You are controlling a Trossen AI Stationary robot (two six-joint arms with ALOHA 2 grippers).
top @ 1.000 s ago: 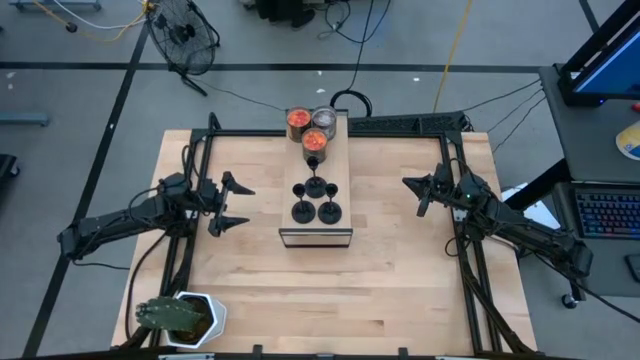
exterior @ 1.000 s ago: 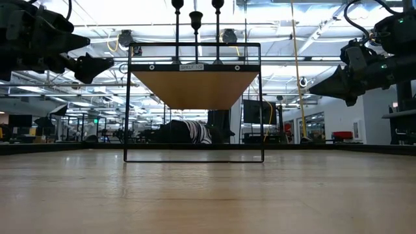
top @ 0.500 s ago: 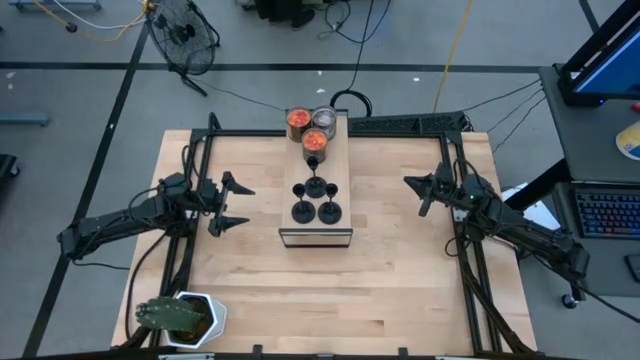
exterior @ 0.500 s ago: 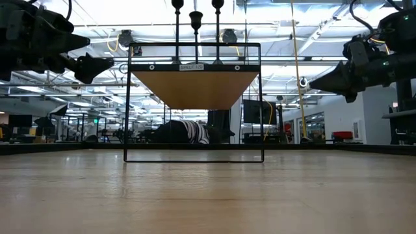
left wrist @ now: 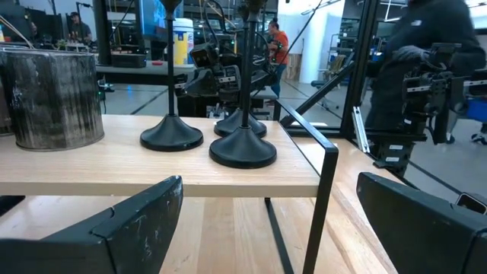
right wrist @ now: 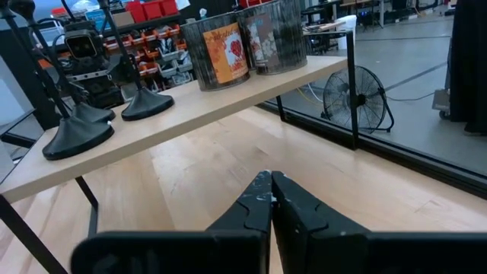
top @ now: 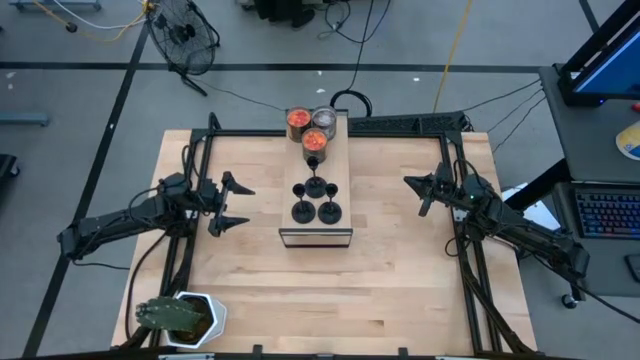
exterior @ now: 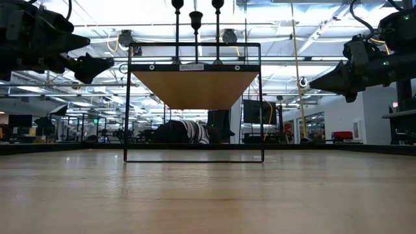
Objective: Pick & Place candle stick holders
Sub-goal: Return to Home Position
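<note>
Standing on the shelf (top: 315, 232), the candle stick holders (top: 301, 211) are judged placed. The left gripper (top: 243, 205) is held with jaws parted, the right gripper (right wrist: 272, 176) with jaws closed. Only homing is judged left.

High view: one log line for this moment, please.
candle stick holders: on shelf | left gripper: open, empty | right gripper: shut, empty

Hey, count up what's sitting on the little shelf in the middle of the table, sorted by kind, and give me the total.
Black candle stick holders: 3
Glass jars with orange contents: 2
Round silvery jar: 1
Total: 6
</note>
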